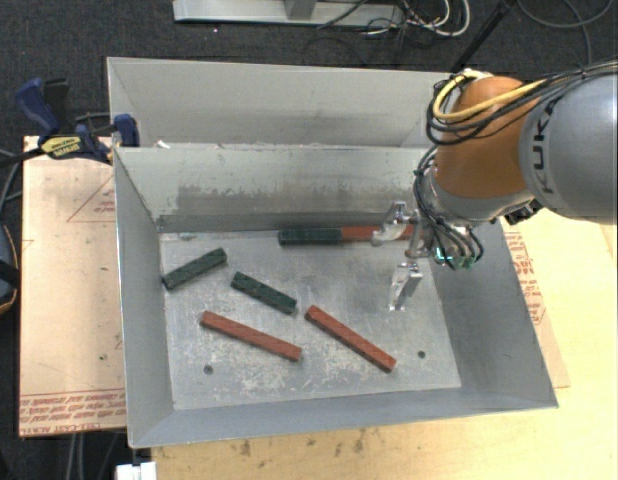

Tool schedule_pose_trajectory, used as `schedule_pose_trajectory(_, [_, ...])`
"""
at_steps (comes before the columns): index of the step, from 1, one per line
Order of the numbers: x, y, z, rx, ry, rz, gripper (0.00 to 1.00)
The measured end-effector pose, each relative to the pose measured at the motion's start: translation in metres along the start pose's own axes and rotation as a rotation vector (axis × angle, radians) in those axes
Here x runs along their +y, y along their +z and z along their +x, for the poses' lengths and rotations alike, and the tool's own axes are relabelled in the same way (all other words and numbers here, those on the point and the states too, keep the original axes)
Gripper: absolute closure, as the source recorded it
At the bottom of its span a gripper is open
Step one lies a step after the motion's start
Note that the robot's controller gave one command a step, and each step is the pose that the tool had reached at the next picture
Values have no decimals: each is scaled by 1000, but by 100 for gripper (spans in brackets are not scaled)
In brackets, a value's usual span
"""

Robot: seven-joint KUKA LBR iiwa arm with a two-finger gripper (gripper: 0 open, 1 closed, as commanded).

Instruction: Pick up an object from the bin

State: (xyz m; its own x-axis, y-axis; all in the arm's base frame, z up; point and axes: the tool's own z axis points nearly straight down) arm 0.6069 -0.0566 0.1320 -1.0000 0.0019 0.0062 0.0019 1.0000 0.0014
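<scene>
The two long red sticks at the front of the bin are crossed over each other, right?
Not quite. The camera view shows them apart, not crossed: the left red stick and the right red stick lie at the front of the bin without touching.

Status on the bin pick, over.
Gripper at bin right side, jaws open, nothing held. Nearest: short red bar at back wall, end to end with dark green bar. Bare floor under jaws.

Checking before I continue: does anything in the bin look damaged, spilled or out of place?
Nothing stands out. Green bars and red-brown bars lie flat and look whole, inside the bin. The claw hangs open beside the back-wall red-brown bar, holding nothing.
</scene>
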Motion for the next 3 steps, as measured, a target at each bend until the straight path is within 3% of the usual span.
schedule_pose_trajectory(1, [0,-5,-2,-7,-1,1,0])
schedule_pose_trajectory(2, [47,43,26,-12,32,1,0])
schedule_pose_trajectory(3, [62,49,27,-12,29,2,0])
